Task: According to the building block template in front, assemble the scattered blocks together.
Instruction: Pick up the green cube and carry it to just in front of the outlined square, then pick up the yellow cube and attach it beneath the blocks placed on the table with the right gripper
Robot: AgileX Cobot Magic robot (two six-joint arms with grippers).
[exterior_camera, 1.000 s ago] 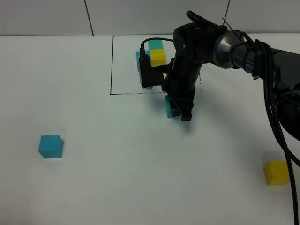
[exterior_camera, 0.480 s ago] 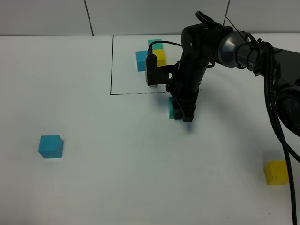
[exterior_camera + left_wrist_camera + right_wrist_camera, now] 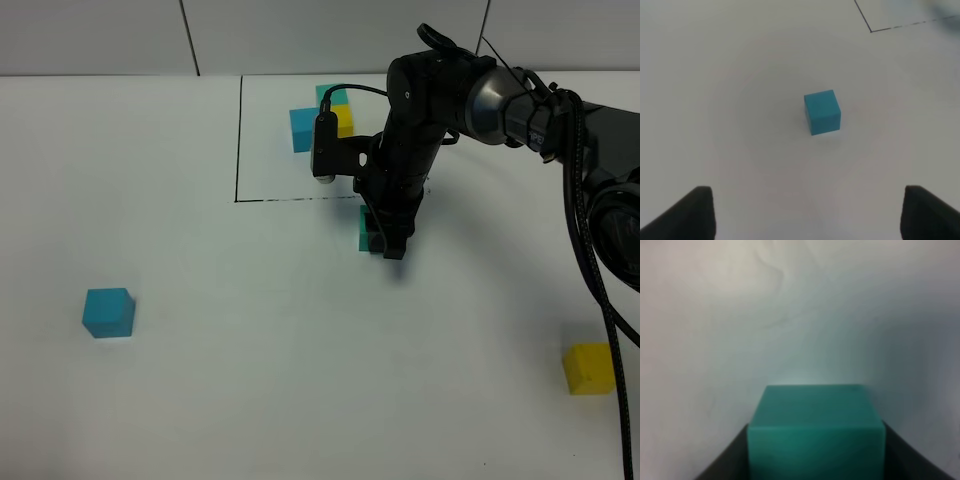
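The right hand point(image 3: 385, 238) is clenched on the green cube point(image 3: 366, 228), its fingers tight against both sides. The cube sits just outside the dashed front line of the black frame, near the template cubes point(image 3: 303, 128). I cannot tell whether it touches the desk point(image 3: 250, 390). The left hand point(image 3: 810, 212) hangs released, fingers wide apart, well short of the blue cube point(image 3: 822, 112), which rests on the desk far to the left. The yellow cube point(image 3: 588, 367) lies far right, near the front.
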